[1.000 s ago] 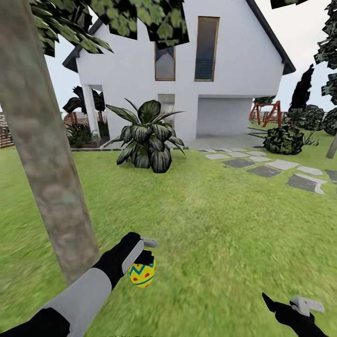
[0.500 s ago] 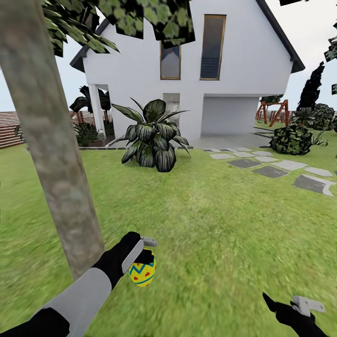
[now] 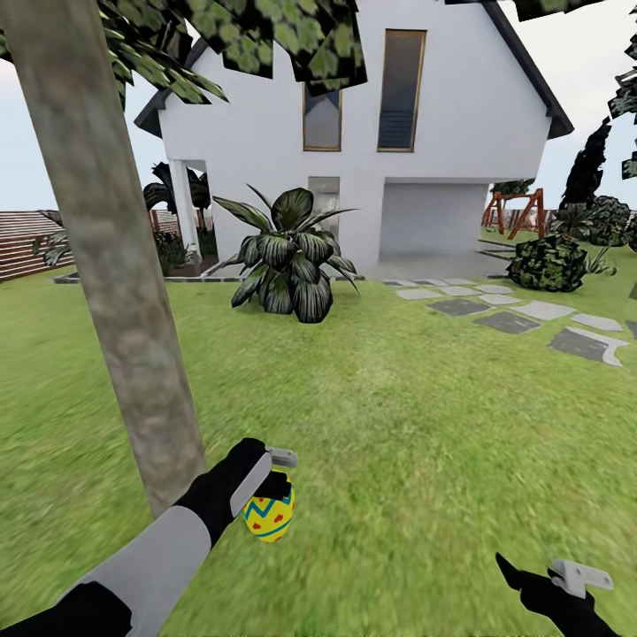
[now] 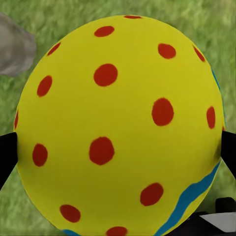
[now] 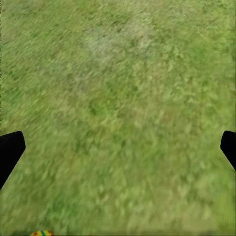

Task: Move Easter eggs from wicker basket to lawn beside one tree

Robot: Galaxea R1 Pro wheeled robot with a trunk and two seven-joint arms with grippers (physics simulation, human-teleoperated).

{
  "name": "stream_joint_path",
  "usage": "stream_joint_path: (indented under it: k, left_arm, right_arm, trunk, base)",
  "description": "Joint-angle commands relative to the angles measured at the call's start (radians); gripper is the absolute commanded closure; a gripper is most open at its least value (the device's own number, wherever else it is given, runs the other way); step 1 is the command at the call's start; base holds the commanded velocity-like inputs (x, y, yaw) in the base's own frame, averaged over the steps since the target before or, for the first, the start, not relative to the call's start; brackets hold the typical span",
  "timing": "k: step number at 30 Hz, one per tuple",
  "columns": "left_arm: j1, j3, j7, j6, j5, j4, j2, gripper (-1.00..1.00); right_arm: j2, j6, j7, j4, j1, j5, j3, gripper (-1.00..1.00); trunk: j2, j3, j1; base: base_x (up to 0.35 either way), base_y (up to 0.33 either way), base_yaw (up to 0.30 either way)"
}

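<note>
The left gripper (image 3: 276, 482) is closed around one Easter egg (image 3: 269, 517), yellow with a blue zigzag band and red dots, which hangs below the fingers above the lawn (image 3: 416, 425) at the near left. In the left wrist view the egg (image 4: 118, 128) sits between the two dark fingertips (image 4: 7, 152), touching both sides, with grass behind it. Just to the left of that gripper rises the tree (image 3: 115, 292), its thick mottled grey-brown trunk leaning slightly and meeting the grass close beside the forearm; the egg is near the foot of the trunk but off the ground. The right gripper (image 3: 553, 575) hovers at the near right, its fingers spread apart and holding nothing; in the right wrist view the fingertips (image 5: 10, 150) stand wide over bare grass. Farther off, a broad-leaved shrub (image 3: 287, 265) grows before the white house (image 3: 354, 133), and a grey stepping-stone path (image 3: 513, 318) runs across the far right.
</note>
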Motion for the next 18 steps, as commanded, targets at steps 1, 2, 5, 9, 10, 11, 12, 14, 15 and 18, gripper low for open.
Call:
stream_joint_path:
  k: [1, 2, 5, 9, 10, 11, 12, 14, 15, 18]
  left_arm:
    - [-0.001, -0.004, 0.009, 0.002, 0.011, -0.001, 0.001, 1.00]
    - [-0.001, -0.004, 0.009, 0.002, 0.011, -0.001, 0.001, 1.00]
    - [-0.001, -0.004, 0.009, 0.002, 0.011, -0.001, 0.001, 1.00]
    - [-0.001, -0.004, 0.009, 0.001, 0.011, -0.001, 0.001, 1.00]
    - [-0.001, -0.004, 0.009, 0.002, 0.011, -0.001, 0.001, 1.00]
    - [-0.001, -0.004, 0.009, 0.002, 0.011, 0.000, 0.001, 1.00]
    - [-0.001, -0.004, 0.009, 0.002, 0.011, -0.001, 0.001, 1.00]
    - [-0.001, -0.004, 0.009, 0.002, 0.011, -0.001, 0.001, 1.00]
    - [-0.001, -0.004, 0.009, 0.002, 0.011, -0.001, 0.001, 1.00]
    - [-0.001, -0.003, 0.009, 0.001, 0.011, -0.001, 0.001, 1.00]
  right_arm:
    - [0.001, 0.004, 0.007, -0.001, -0.001, 0.004, -0.002, -1.00]
    - [0.002, 0.004, 0.007, -0.001, -0.001, 0.004, -0.002, -1.00]
    - [0.001, 0.005, 0.007, -0.001, -0.001, 0.005, 0.001, -1.00]
    - [0.000, 0.006, 0.006, -0.001, -0.001, 0.006, 0.003, -1.00]
    - [0.000, 0.006, 0.006, -0.001, -0.001, 0.006, 0.003, -1.00]
    - [0.000, 0.006, 0.006, -0.001, -0.001, 0.006, 0.004, -1.00]
    - [0.000, 0.006, 0.006, -0.001, -0.001, 0.006, 0.004, -1.00]
    - [0.000, 0.006, 0.006, -0.001, -0.001, 0.006, 0.004, -1.00]
    - [0.001, 0.006, 0.006, -0.001, -0.001, 0.006, 0.004, -1.00]
    - [0.001, 0.006, 0.006, -0.001, -0.001, 0.005, 0.002, -1.00]
  trunk:
    - [-0.002, -0.002, 0.000]
    - [-0.002, -0.002, 0.000]
    - [-0.002, -0.002, 0.000]
    - [-0.002, -0.001, 0.000]
    - [-0.002, -0.001, 0.000]
    - [-0.002, -0.001, 0.000]
    - [-0.002, -0.001, 0.000]
    - [-0.002, -0.001, 0.000]
    - [-0.002, -0.001, 0.000]
    - [-0.002, -0.001, 0.000]
  base:
    - [-0.013, 0.000, 0.000]
    - [-0.008, 0.000, 0.000]
    - [-0.004, 0.000, 0.000]
    - [0.000, 0.000, 0.064]
    - [0.000, 0.000, 0.208]
    - [0.000, 0.000, 0.238]
    - [0.000, 0.000, 0.263]
    - [0.000, 0.000, 0.276]
    - [0.000, 0.000, 0.283]
    - [0.000, 0.000, 0.288]
